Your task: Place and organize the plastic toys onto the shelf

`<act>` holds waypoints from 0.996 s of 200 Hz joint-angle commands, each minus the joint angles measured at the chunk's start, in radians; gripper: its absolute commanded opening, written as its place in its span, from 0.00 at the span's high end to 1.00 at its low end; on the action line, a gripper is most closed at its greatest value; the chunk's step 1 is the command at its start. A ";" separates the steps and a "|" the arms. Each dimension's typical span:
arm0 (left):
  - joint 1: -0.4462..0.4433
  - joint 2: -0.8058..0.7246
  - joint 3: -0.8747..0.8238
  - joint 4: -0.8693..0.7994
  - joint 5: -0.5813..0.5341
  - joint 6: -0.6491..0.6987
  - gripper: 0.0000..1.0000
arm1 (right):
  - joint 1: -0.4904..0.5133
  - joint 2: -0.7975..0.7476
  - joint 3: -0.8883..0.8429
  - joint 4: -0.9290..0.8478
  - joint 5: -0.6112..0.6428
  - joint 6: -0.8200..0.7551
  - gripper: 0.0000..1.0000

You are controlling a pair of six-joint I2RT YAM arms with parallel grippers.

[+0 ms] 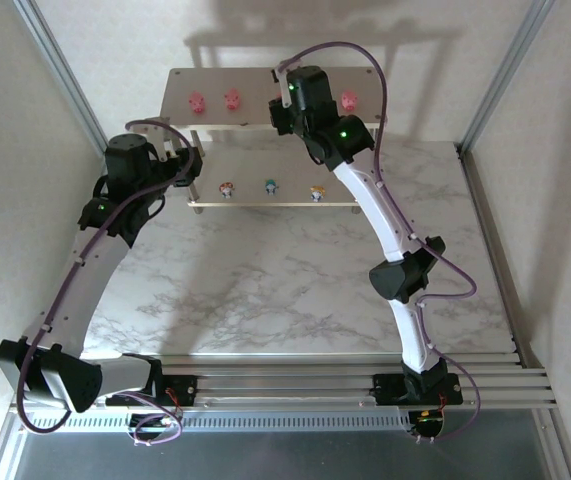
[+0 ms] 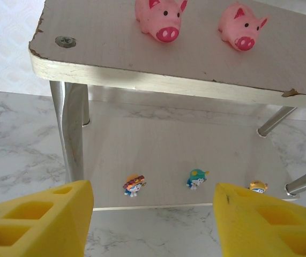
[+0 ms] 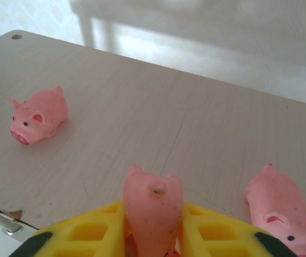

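Bright, even light; the shelf (image 1: 215, 80) casts a soft shadow behind.

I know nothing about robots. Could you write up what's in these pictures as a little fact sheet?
Shelf: two boards, standing on a marble-patterned table
Top board: two pink pigs at the left, another pig at the right
Lower board: three small figurines in a row
Right gripper: shut on a fourth pig, over the top board
Left gripper: open, empty, facing the shelf's left end
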 commanded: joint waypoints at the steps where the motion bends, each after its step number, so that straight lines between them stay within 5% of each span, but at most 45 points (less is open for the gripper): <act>1: 0.010 0.001 0.028 -0.009 0.004 0.014 0.39 | -0.009 0.019 0.037 -0.003 -0.022 0.022 0.74; 199: 0.023 -0.016 0.007 -0.021 -0.007 0.031 0.39 | -0.015 0.098 0.052 0.045 -0.012 0.066 0.61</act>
